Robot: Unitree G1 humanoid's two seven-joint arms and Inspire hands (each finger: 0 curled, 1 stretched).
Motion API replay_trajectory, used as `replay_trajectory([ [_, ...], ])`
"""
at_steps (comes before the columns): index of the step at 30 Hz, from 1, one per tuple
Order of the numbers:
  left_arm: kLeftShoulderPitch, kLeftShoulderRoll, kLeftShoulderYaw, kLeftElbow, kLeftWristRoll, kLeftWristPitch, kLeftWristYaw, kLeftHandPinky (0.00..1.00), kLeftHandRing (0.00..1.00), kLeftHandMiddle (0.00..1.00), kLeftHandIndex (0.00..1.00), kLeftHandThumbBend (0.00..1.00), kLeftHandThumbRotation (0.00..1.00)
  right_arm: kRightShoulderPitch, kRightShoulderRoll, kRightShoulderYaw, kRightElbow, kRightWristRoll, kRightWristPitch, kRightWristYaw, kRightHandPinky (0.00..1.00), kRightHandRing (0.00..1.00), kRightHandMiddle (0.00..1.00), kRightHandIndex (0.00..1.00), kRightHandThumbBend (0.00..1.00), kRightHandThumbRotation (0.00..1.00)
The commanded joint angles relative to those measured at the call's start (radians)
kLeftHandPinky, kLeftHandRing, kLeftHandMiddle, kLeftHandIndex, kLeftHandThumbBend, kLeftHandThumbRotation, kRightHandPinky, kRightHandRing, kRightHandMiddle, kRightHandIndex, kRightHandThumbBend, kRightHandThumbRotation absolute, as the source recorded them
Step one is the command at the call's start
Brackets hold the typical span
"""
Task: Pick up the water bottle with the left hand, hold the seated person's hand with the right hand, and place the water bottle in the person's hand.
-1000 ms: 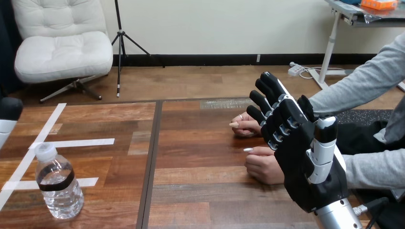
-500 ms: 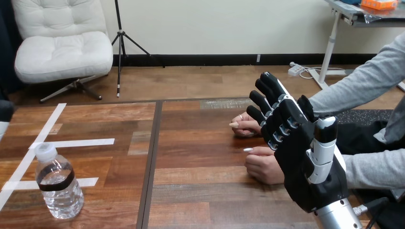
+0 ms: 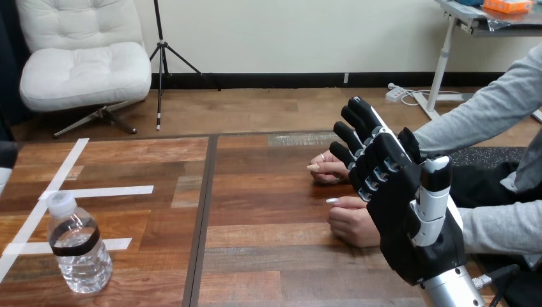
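Observation:
A clear water bottle with a white cap and a black band stands upright on the wooden table, near its front left. A sliver of my left hand shows at the left edge, above and left of the bottle and apart from it. My right hand is raised over the table's right side, open with its fingers straight. Just left of and behind it, the person's two hands rest on the table, both loosely curled. I cannot tell whether my right hand touches them.
White tape strips cross the table's left part around the bottle. A dark seam splits the tabletop into left and right panels. The person's grey sleeves come in from the right.
My left hand has slid further out past the left edge. The bottle, my right hand and the person's hands have not moved.

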Motion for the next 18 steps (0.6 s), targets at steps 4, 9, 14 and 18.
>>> replay_trajectory([
  [4,-0.073,0.041,-0.009,0.081,0.018,-0.026,-0.016,1.00,1.00,0.99,0.97,1.00,0.68,-0.028,-0.005,-0.008,-0.024,0.012,-0.005,0.002,1.00,1.00,1.00,0.97,0.94,1.00],
  [9,-0.082,0.046,-0.009,0.127,0.029,-0.035,-0.019,1.00,1.00,1.00,0.98,1.00,0.72,-0.028,-0.004,-0.009,-0.022,0.012,-0.008,0.003,1.00,1.00,1.00,0.96,0.94,1.00],
  [14,-0.094,0.057,-0.010,0.189,0.044,-0.064,-0.024,1.00,1.00,1.00,1.00,1.00,0.76,-0.026,-0.004,-0.010,-0.024,0.011,-0.005,0.000,1.00,1.00,1.00,0.96,0.94,1.00],
  [18,-0.104,0.063,-0.010,0.231,0.053,-0.074,-0.024,1.00,1.00,1.00,1.00,1.00,0.79,-0.026,-0.005,-0.010,-0.025,0.012,-0.003,0.000,1.00,1.00,1.00,0.96,0.94,1.00],
])
